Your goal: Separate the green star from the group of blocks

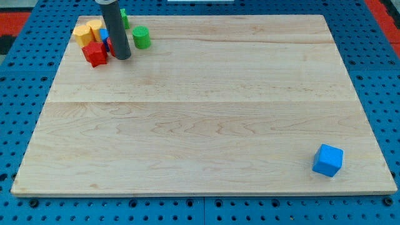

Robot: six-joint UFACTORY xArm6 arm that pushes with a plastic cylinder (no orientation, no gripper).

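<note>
A group of blocks sits at the board's top left corner. It holds two yellow blocks [86, 31], two red blocks [95, 54], and a blue block [103, 34] that is mostly hidden behind my rod. A green block [124, 17] peeks out to the right of the rod near the top edge; its shape is hidden. A round green block [141, 38] stands a little apart to the right. My tip [120, 57] rests on the board between the red blocks and the round green block, just right of the red ones.
A blue cube [327, 160] lies alone near the board's bottom right corner. The wooden board [206, 119] is edged by a blue pegboard table on all sides.
</note>
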